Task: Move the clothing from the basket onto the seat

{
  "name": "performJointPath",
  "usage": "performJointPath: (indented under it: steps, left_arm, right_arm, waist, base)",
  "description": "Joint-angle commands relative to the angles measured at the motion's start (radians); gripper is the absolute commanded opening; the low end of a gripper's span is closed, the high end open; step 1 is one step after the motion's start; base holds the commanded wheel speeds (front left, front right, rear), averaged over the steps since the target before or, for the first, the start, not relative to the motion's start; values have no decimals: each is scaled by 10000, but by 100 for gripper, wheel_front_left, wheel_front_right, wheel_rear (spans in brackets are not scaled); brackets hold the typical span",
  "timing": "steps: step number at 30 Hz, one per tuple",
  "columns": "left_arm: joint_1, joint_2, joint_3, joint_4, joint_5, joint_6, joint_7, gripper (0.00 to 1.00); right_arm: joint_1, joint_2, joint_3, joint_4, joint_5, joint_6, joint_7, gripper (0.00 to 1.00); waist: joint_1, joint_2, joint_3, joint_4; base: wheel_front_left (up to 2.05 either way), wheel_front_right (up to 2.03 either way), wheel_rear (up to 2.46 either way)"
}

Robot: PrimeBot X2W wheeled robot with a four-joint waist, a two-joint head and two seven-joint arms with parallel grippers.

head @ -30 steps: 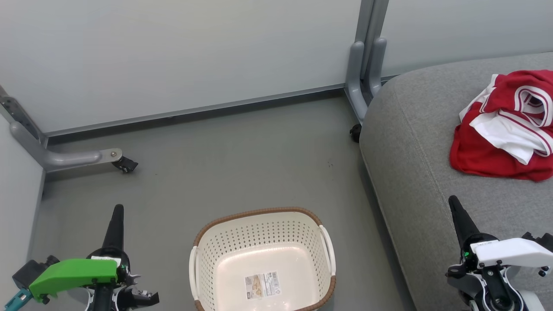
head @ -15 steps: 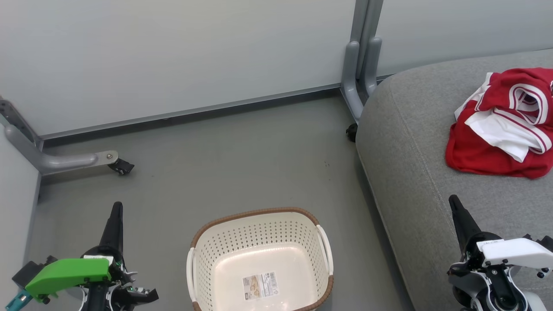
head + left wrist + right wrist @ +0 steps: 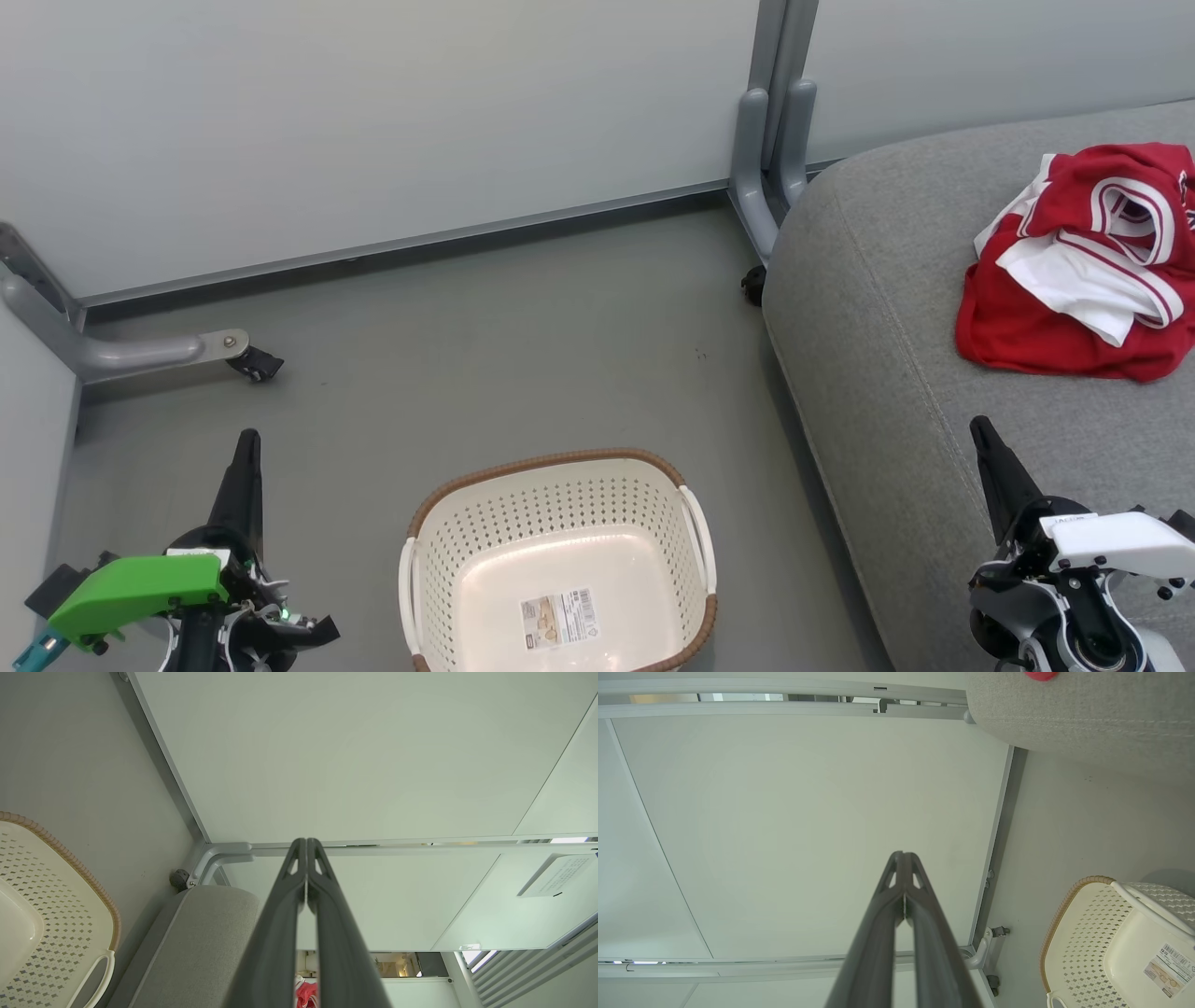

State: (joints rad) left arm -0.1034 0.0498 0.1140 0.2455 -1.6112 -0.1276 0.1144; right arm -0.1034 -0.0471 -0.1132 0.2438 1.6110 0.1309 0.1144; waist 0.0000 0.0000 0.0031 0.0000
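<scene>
Left gripper: two long dark fingers pressed together, tips meeting, nothing between them, parked high over the grey floor. Right gripper: likewise together and empty, above the near edge of the large light-grey upholstered seat.

Change over the last second: neither gripper has altered. The whole head view has slid a little, with floor, metal partition feet and seat drifting as one. That reads as camera motion, not things moving.

Cream-white perforated plastic laundry basket, rounded-rectangular, with a brown woven-look rim: it stands on the floor between the arms, rigid, walls dotted with holes. Its smooth bottom holds only a label sticker.

Red sports clothing with white stripes and trim: a soft crumpled heap on the seat, well apart from the basket. The seat fabric is coarse-woven, with a rounded edge and a stitched seam.

Judgement: transfer looks finished, arms at rest.
</scene>
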Motion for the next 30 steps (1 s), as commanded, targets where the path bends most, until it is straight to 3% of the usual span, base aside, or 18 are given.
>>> performJointPath:
  steps: [1,30]
  left_arm:
    - [-102,8,29,2,-29,-65,35,0]
    - [-101,8,26,-1,-31,-63,33,0]
  right_arm:
    - [-98,-59,-26,26,36,-3,30,0]
    - [-95,-60,-24,25,37,-3,29,0]
  waist:
    - [0,0,0,0]
    - [0,0,0,0]
  base:
    - [0,0,0]
    - [0,0,0]
